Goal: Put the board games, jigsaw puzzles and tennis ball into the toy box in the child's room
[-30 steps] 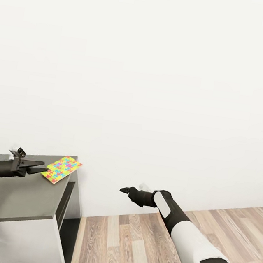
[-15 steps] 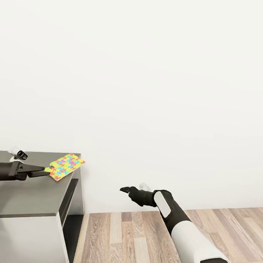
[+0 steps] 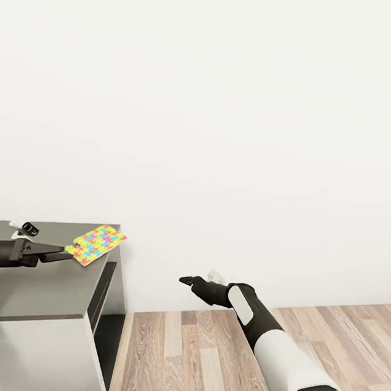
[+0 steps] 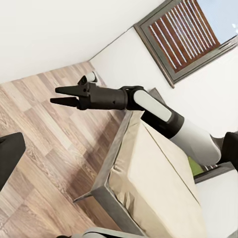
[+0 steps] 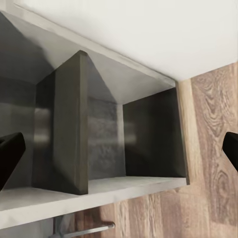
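Left gripper [image 3: 67,253]: open and empty, by the near corner of a puzzle [image 3: 95,244], a thin multicoloured square lying flat. Puzzle sits on the far corner of a dark grey tabletop [image 3: 23,287]. Arm reaches in level from the left.

Right gripper [image 3: 184,279]: empty, held out over the wood floor [image 3: 198,362], well apart from the puzzle. In the left wrist view the right gripper [image 4: 62,95] has its fingers a little apart, nothing between them. Same view shows the bed [image 4: 153,183], beige mattress on a grey frame, and a slatted window [image 4: 188,34] on the wall. Right wrist view looks into an open grey shelf unit [image 5: 104,144] with a divider.

Toy box not in sight; plain white wall ahead.

Judgement: step in hand is getting hold of the puzzle for the toy box. The grip is on one corner only, so the sheet may swing or slip. Once it is gripped, keep the wrist level, turn the base slowly, keep the puzzle clear of the tabletop edge, and release only once it is over the bin's opening.
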Motion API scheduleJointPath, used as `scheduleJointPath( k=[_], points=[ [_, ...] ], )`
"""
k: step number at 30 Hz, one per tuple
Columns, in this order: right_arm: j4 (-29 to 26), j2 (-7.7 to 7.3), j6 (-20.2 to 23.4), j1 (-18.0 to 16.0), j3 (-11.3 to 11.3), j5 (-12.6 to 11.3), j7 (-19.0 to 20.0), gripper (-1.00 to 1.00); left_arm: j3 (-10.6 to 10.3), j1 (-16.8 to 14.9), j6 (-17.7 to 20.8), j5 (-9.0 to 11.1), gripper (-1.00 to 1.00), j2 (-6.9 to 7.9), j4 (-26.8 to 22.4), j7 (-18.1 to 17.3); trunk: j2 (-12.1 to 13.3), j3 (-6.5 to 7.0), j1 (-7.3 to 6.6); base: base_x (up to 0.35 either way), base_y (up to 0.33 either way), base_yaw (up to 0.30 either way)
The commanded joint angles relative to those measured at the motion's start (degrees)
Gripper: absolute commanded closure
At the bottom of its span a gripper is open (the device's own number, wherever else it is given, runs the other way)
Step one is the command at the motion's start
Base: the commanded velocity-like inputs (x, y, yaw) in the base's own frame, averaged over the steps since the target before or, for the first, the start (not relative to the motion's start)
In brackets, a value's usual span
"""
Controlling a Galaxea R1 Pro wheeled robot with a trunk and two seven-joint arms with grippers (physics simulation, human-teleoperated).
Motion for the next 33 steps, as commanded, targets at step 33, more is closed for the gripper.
scheduleJointPath(
  k=[33],
  points=[
    [-3.4, -0.23, -2.0, 0.6, 3.7, -0.4, 0.9, -1.0, -0.1, 0.0, 0.6, 0.4, -1.0, 0.67, 0.0, -0.2, 0.0, -0.5, -0.01, 0.03, 0.0, 0.0]
  ],
)
